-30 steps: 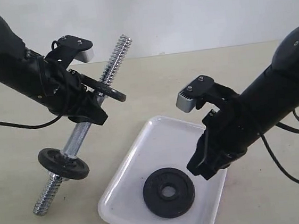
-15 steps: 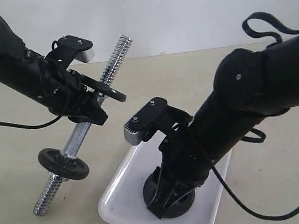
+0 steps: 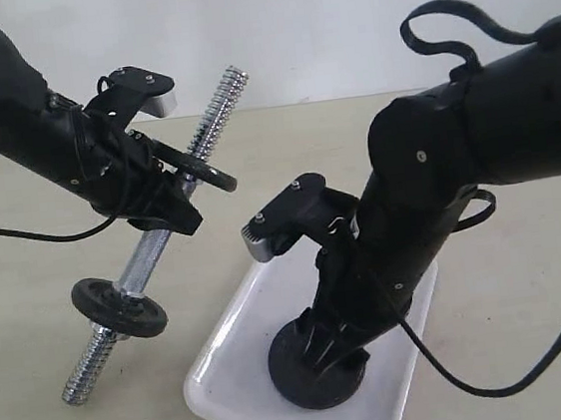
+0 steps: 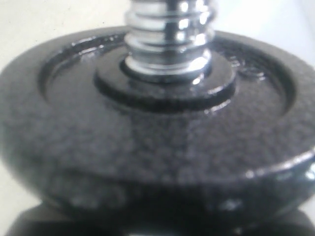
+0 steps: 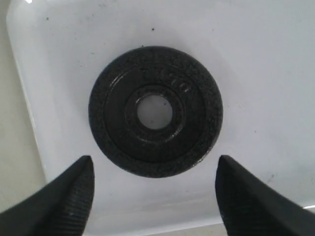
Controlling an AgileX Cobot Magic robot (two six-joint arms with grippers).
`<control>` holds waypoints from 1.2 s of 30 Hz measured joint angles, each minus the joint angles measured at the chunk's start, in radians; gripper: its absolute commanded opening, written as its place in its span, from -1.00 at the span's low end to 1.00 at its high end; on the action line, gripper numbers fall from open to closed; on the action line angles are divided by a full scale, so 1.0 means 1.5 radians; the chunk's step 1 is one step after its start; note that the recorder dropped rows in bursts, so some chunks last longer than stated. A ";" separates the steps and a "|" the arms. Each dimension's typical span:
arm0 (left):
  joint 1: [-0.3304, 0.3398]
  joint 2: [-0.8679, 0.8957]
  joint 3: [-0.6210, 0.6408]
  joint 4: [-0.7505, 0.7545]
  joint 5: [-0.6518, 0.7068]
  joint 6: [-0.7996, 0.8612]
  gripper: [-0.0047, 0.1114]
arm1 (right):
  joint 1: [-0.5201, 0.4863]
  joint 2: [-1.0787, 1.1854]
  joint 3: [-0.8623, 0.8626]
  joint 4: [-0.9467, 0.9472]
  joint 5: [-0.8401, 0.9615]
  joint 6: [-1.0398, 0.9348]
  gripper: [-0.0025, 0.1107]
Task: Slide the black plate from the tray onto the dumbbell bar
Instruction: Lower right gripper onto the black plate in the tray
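Observation:
The black plate point(image 3: 302, 390) point(image 5: 155, 112) lies flat in the white tray point(image 3: 226, 356) point(image 5: 256, 59), partly hidden by my right arm in the exterior view. My right gripper point(image 3: 320, 351) point(image 5: 155, 160) hangs just above it, open, with a fingertip point(image 5: 78, 182) on either side of the plate's near edge and touching nothing. My left gripper point(image 3: 171, 196) is shut on the smooth middle of the dumbbell bar point(image 3: 150, 252) point(image 4: 170, 29) and holds it tilted off the table. Two more black plates point(image 3: 120, 305) point(image 3: 208, 172) sit on the bar; one point(image 4: 147, 137) fills the left wrist view.
The bar's lower threaded end point(image 3: 82, 376) rests near the table point(image 3: 32, 326) left of the tray. Its upper threaded end point(image 3: 223, 96) points up toward the back wall. The right arm's cable point(image 3: 463, 35) loops above the arm.
The right arm has swung down and to the left over the tray, and its jaws have spread wide above the plate. The left arm and bar have not moved.

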 measured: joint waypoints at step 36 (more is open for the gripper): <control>0.000 -0.020 0.000 0.019 0.019 0.000 -0.84 | 0.034 0.069 -0.092 -0.030 0.051 0.020 0.67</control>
